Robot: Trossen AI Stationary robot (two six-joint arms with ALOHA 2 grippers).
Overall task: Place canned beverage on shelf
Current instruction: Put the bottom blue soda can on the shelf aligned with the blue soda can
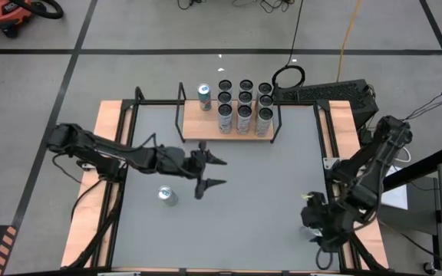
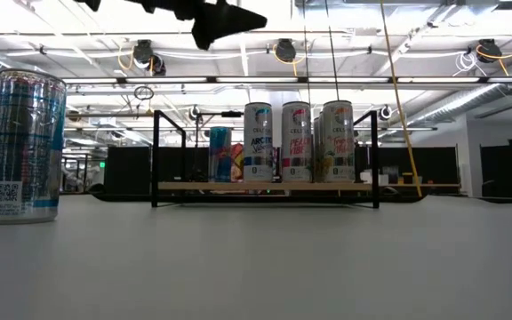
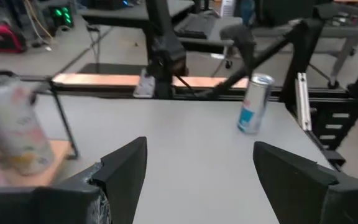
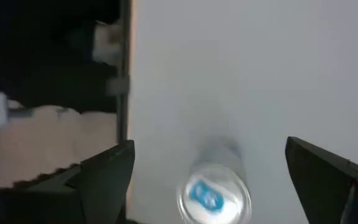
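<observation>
My left pincer (image 1: 215, 172) hangs spread & empty mid-tabletop (image 1: 267, 199), shelf (image 1: 229, 134) w/ approx. ten cans already, one can (image 1: 166, 196) upright on the tabletop nearby, not yet grabbed; right pincer (image 1: 313, 218) wide open, moving near right edge.

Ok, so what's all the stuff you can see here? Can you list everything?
shelf: one, light wood with black rods, far side of the table
shelf cans: ten by my count, nine tall ones in a block, one blue-and-silver one beside them
loose can: one, silver and blue, upright on the table near the left arm
second loose can: one, silver and blue, upright near the table's right edge, below the right gripper
table: one, grey top with wooden edges
left gripper: one, dark, fingers open, hovering mid-table between shelf and loose can
right gripper: one, dark, fingers open, above the second loose can
</observation>
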